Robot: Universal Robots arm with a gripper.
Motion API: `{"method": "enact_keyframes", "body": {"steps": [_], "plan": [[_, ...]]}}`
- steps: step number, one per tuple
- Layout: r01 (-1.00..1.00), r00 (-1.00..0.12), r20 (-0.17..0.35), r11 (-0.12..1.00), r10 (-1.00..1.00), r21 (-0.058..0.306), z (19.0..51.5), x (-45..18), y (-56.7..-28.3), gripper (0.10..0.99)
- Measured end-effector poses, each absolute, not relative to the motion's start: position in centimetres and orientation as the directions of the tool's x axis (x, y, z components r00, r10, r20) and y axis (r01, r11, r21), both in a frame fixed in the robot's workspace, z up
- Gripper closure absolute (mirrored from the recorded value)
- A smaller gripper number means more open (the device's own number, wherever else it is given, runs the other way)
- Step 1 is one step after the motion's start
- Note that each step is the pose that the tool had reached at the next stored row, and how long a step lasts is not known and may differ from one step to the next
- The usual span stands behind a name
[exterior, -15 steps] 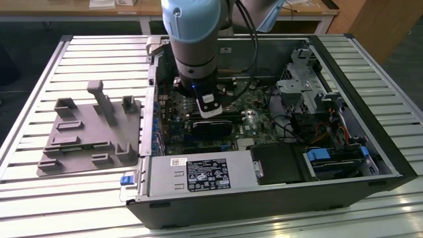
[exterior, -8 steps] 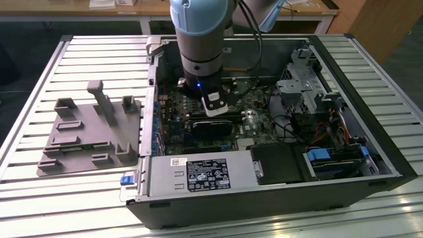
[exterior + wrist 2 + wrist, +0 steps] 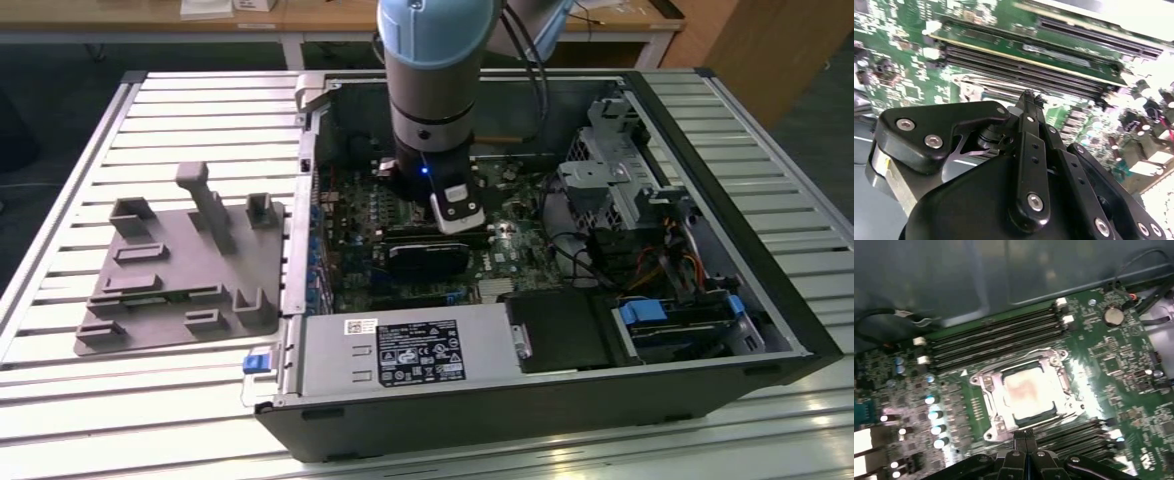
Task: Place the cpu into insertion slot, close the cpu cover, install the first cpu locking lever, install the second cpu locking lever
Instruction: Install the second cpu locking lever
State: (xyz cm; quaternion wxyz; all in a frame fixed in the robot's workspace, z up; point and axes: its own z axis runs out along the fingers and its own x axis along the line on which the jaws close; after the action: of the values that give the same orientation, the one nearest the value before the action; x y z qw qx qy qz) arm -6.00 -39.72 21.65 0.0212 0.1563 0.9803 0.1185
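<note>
In the first wrist view the cpu (image 3: pixel 1024 390) lies flat in the insertion slot (image 3: pixel 1026 418), its dull silver top showing through the cut-out. The cpu cover (image 3: pixel 988 386), a silvery frame, lies down around it. A thin wire lever (image 3: pixel 1046 349) runs along one side of the frame; I cannot tell whether it is latched. My gripper (image 3: pixel 1025 433) is shut with nothing between its fingers, its tips close to the socket's edge. In the second wrist view the gripper (image 3: pixel 1029 95) points at the board. In the exterior view the gripper (image 3: pixel 454 215) hangs inside the open computer case (image 3: pixel 694 380).
Long memory slots (image 3: pixel 994 335) run beside the socket, and a row of capacitors (image 3: pixel 934 415) stands on another side. In the exterior view a black card (image 3: pixel 424 262) lies just below the gripper, with drive cages (image 3: pixel 627 170) and cables to the exterior view's right. A grey fixture (image 3: pixel 174 290) lies on the table.
</note>
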Motion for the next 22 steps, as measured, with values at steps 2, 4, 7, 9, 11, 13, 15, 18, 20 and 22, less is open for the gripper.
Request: {"method": "enact_keyframes", "body": {"steps": [2,4,7,9,11,13,15,18,20,22], "plan": [[0.302,-0.950,-0.005,0.924,0.312,0.233,21.6,-5.5,-39.7,0.984],[0.302,-0.950,-0.005,0.926,0.311,0.228,21.6,-5.2,-39.4,0.984],[0.303,-0.950,-0.006,0.927,0.312,0.222,21.6,-4.8,-38.7,0.984],[0.303,-0.950,-0.006,0.928,0.311,0.219,21.6,-4.6,-38.1,0.984],[0.303,-0.950,-0.007,0.928,0.311,0.216,21.5,-4.5,-37.6,0.984],[0.303,-0.950,-0.009,0.930,0.311,0.208,21.5,-4.3,-37.1,0.984],[0.303,-0.950,-0.010,0.932,0.311,0.200,21.4,-4.2,-36.7,0.984],[0.303,-0.950,-0.015,0.936,0.311,0.180,21.4,-4.0,-35.9,0.984],[0.304,-0.950,-0.021,0.939,0.311,0.161,21.4,-4.0,-35.4,0.984],[0.304,-0.950,-0.025,0.941,0.310,0.148,21.4,-4.0,-35.0,0.984]]}}
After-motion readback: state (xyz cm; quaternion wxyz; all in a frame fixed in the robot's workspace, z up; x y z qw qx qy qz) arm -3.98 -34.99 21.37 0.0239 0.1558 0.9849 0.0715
